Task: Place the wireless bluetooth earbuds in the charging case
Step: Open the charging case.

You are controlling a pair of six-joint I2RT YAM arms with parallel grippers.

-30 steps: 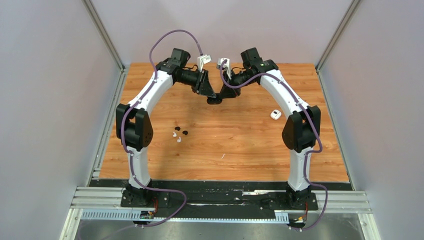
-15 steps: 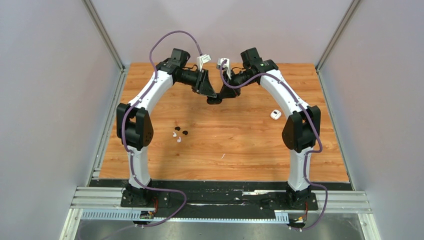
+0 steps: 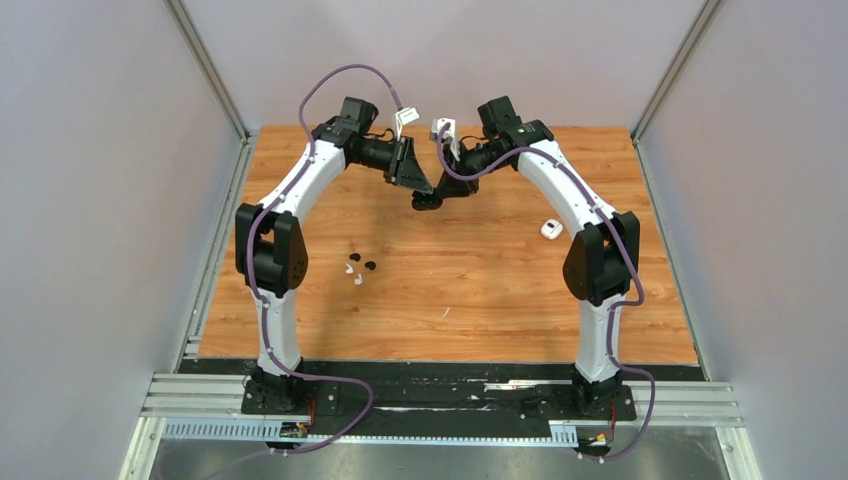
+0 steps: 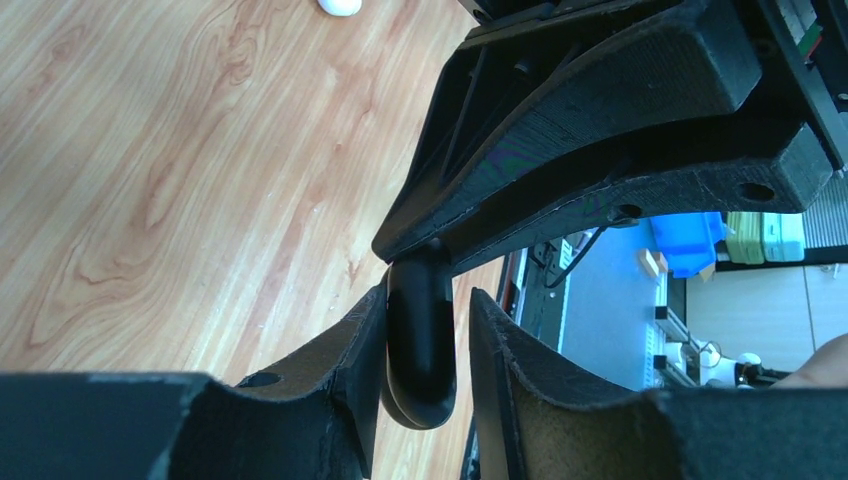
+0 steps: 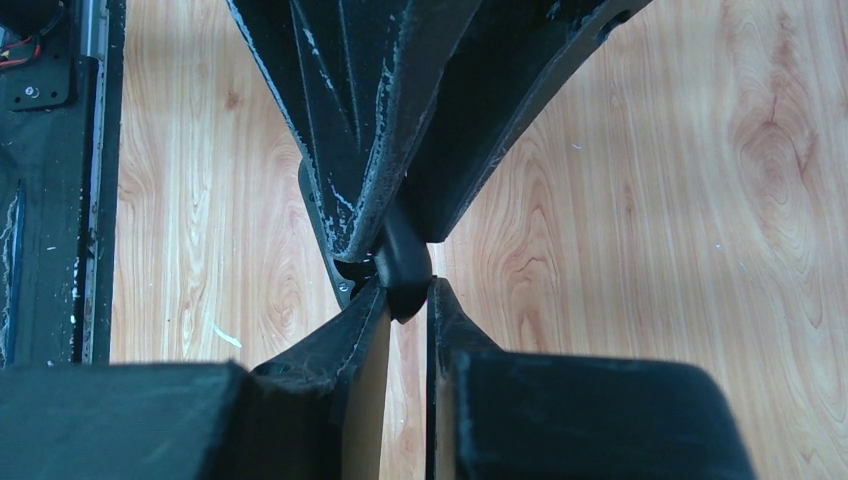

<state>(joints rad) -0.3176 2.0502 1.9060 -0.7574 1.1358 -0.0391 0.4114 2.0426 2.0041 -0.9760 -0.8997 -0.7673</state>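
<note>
Left jaws are bracketing a black rounded case, probably the charging case. One pad is touching it and a sliver is showing at the other, so I can't tell if the left gripper is actually clamping. Right gripper is pinching the case's end between nearly closed tips. Both are meeting at the far middle of the table. The four earbuds are lying loose near the left arm, well apart from the case. A white case is sitting beside the right arm.

Risk: the left hold is looking slack and the right is catching only the tip, so the glossy case could be sliding or twisting out if either arm pulls.

Top view is showing the earbuds and white case, but the grip is reading as a black blob. Left wrist is showing the gap; right wrist is showing the tip pinch.
</note>
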